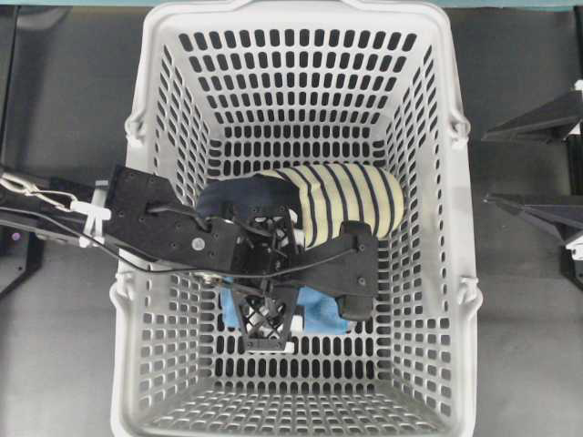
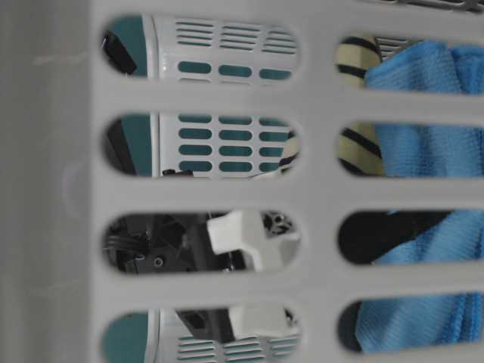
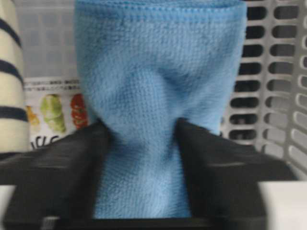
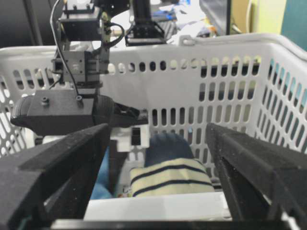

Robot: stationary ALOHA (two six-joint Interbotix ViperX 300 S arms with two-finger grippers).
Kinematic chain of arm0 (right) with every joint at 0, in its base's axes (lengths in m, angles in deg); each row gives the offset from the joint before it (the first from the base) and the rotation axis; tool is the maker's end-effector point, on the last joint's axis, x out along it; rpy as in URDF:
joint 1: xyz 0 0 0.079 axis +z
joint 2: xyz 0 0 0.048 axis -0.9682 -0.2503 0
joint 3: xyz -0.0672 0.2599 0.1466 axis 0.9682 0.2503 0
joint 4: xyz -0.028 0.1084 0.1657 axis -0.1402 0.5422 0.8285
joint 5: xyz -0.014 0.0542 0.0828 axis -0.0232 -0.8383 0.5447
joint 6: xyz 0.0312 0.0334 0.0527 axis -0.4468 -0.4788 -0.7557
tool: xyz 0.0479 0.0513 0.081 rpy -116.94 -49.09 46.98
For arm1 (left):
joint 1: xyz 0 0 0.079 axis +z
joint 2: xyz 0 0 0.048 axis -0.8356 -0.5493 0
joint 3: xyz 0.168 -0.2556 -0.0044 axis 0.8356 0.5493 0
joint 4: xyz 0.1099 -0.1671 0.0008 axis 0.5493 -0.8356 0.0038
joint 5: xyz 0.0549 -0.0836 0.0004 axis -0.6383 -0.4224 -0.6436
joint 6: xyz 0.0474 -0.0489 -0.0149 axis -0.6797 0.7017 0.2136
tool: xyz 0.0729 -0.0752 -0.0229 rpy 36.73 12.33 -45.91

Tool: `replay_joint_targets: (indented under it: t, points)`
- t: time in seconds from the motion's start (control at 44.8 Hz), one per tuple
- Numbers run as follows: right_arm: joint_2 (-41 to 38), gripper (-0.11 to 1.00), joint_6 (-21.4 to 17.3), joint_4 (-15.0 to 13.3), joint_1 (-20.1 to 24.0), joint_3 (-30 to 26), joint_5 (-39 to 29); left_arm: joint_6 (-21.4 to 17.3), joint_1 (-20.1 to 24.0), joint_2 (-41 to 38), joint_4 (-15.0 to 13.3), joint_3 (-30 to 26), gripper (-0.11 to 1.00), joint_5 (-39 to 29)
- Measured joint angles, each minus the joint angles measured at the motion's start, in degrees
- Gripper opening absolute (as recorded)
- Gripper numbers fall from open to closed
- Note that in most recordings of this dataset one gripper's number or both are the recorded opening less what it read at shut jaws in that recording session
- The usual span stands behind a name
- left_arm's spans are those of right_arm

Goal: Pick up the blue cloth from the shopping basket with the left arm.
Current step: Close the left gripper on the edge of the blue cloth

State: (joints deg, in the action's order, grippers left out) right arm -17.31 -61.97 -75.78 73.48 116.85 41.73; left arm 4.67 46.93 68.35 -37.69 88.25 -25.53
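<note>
The light-grey shopping basket (image 1: 455,237) fills the overhead view. My left gripper (image 1: 273,326) reaches down inside it, near the front. In the left wrist view the left gripper (image 3: 140,132) is shut on the blue cloth (image 3: 158,62), which bunches between the two black fingers (image 3: 72,163) and spreads out beyond them. Parts of the cloth (image 1: 321,319) show under the gripper from overhead and through the basket slots (image 2: 423,144) at table level. My right gripper (image 1: 539,168) is open and empty outside the basket's right wall; its wrist view (image 4: 158,143) looks over the rim.
A navy and cream-striped fabric item (image 1: 346,202) lies mid-basket, just behind the left gripper; it also shows in the right wrist view (image 4: 170,175). A printed packet with vegetable pictures (image 3: 53,115) lies behind the cloth. The basket walls (image 4: 192,62) enclose the left arm closely.
</note>
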Motion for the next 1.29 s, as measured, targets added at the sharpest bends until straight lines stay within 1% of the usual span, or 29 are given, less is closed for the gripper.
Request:
replay_joint_targets:
  t: [0.089, 0.112, 0.134, 0.223, 0.335, 0.513, 0.602, 0.669, 0.736, 0.803, 0.87, 1.049, 1.294]
  points:
    - [0.26, 0.78, -0.09, 0.00, 0.00, 0.26, 0.00, -0.35, -0.09, 0.26, 0.00, -0.26, 0.16, 0.00]
    - [0.35, 0.78, -0.18, -0.09, 0.00, 0.35, -0.09, -0.35, -0.09, 0.44, 0.00, -0.35, 0.12, 0.00]
    - [0.44, 0.78, -0.18, -0.09, -0.09, 0.44, -0.09, -0.44, -0.09, 0.53, 0.00, -0.44, 0.11, -0.09]
    - [0.79, 0.78, -0.26, -0.09, 0.00, 0.70, -0.09, -0.35, -0.09, 1.41, 0.00, -1.76, 0.11, -0.44]
    - [1.32, 0.78, -0.35, -0.09, 0.00, 0.70, -0.09, -0.44, -0.18, 2.81, 0.00, -4.48, 0.11, -2.46]
    - [1.93, 0.78, -0.35, -0.09, 0.18, 0.79, -0.09, -0.97, -0.18, 4.39, 0.00, -10.90, 0.11, -9.84]
    - [2.02, 0.78, -0.35, -0.09, 0.35, 0.88, -0.44, -2.20, -0.18, 5.19, 0.09, -15.64, 0.11, -16.35]
    - [2.02, 0.78, -0.35, 0.00, 0.35, 0.88, -0.70, -2.99, -0.18, 5.54, 0.00, -18.46, 0.11, -19.60]
    - [2.02, 0.78, -0.35, -0.09, 0.35, 0.88, -1.05, -3.69, -0.09, 5.98, 0.09, -21.01, 0.11, -22.50]
    - [2.11, 0.78, -0.35, -0.09, 0.35, 0.88, -1.14, -3.87, 0.18, 6.59, 0.00, -22.85, 0.11, -23.73]
    - [2.02, 0.78, -0.35, 0.00, 0.35, 0.88, -1.23, -3.96, 0.53, 7.38, 0.00, -23.82, 0.11, -24.35]
    - [2.02, 0.78, -0.44, 0.00, 0.35, 0.97, -1.32, -3.96, 1.76, 7.56, 0.00, -23.99, 0.11, -24.61]
    - [2.02, 0.78, -0.44, -0.09, 0.35, 1.05, -1.32, -3.96, 1.49, 7.56, 0.09, -24.17, 0.11, -24.61]
